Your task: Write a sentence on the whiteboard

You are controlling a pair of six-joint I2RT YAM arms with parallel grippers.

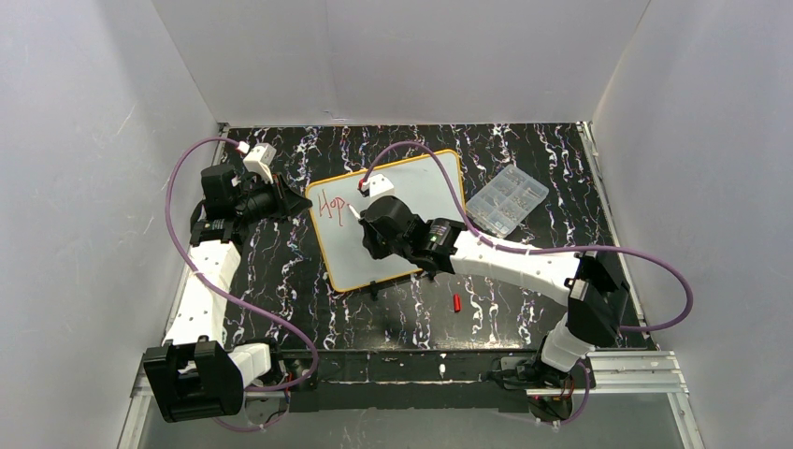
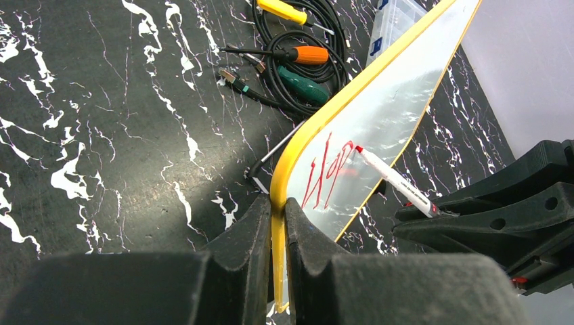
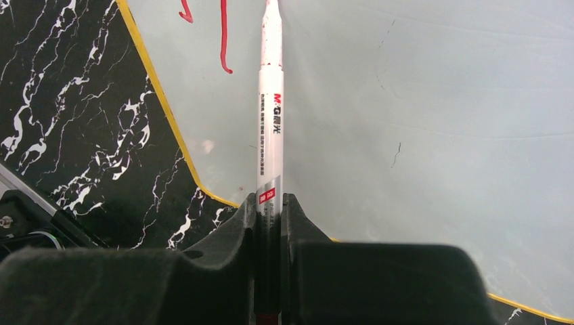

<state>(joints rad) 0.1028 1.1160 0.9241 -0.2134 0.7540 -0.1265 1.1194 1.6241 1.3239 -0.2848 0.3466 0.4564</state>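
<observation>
The left jaws are pinched tight on the yellow rim of the whiteboard (image 2: 379,115), which stretches away ahead of them over the black marbled surface (image 1: 281,271). The right jaws are clamped on a white marker (image 3: 271,115), its tip touching the board straight ahead of them. The sentence (image 1: 330,202) so far reads just "Hop" in red, right beside that tip.

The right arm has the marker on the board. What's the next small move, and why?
Probably start the next letter just right of the "p". The red letters read only "Hop", and the marker, pinched in the right gripper, has its tip at that last letter. The left gripper clamps the whiteboard by its rim.
</observation>
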